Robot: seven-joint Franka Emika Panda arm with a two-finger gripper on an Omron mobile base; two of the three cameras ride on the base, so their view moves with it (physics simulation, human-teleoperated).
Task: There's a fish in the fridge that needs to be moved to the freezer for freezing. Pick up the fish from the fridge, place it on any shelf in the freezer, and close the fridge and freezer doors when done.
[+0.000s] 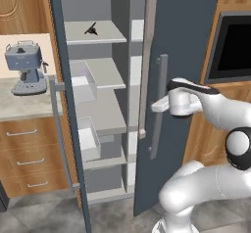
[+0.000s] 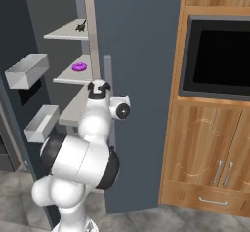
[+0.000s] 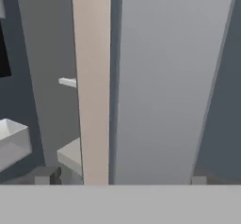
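Note:
The fish (image 1: pixel 90 30) (image 2: pixel 80 27), tiny and dark with a forked tail, lies on the top shelf (image 1: pixel 105 34) of the narrow left compartment, the freezer. The freezer door (image 1: pixel 63 80) (image 2: pixel 14 41), with a black panel, stands wide open. The plain fridge door (image 1: pixel 186 31) (image 2: pixel 136 55) is ajar, its beige edge (image 3: pixel 92 77) showing. My gripper (image 1: pixel 158 107) (image 3: pixel 122 176) is open with nothing held. It sits at the fridge door's grey bar handle (image 1: pixel 161 80) (image 3: pixel 164 77), which runs between the spread fingertips.
A purple lump (image 2: pixel 79 67) rests on the second freezer shelf. White bins (image 2: pixel 27 70) hang inside the open freezer door. An espresso machine (image 1: pixel 27 68) stands on the counter (image 1: pixel 24 104) to the left. A wall oven (image 2: pixel 219 55) and wooden cabinets (image 2: pixel 210 153) are to the right.

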